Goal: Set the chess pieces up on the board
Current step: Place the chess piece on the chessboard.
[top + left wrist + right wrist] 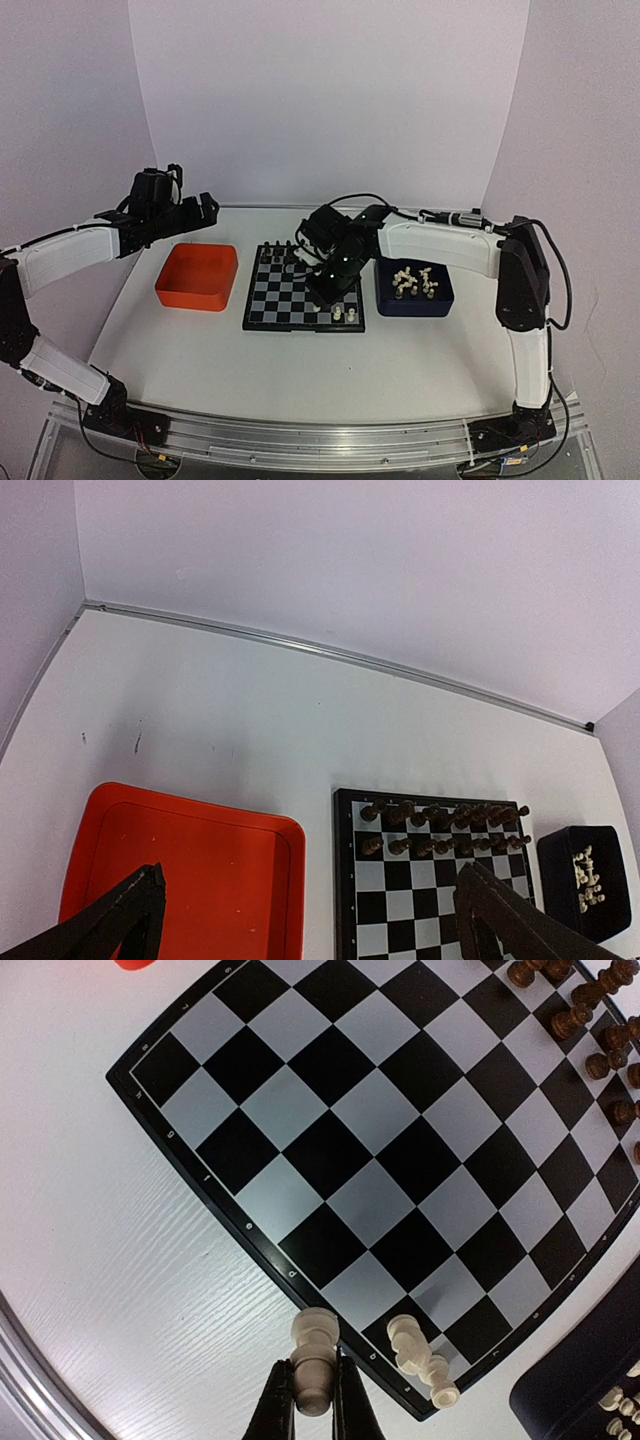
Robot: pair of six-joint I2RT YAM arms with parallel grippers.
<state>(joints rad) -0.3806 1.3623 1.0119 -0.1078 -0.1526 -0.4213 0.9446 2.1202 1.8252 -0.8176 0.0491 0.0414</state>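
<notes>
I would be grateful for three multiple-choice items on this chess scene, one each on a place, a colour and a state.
1. Where is the dark blue tray relative to the board?
A. on the left arm's side
B. on top of it
C. on the right arm's side

2. What colour are the far-row pieces?
A. dark
B. cream-white
C. orange

3. How are the right fingers?
A. open and empty
B. shut on a cream-white piece
C. shut on a dark piece

Key:
1 C, the top view shows it beside the right arm.
2 A, both wrist views show them dark.
3 B, the right wrist view shows the piece pinched.
</notes>
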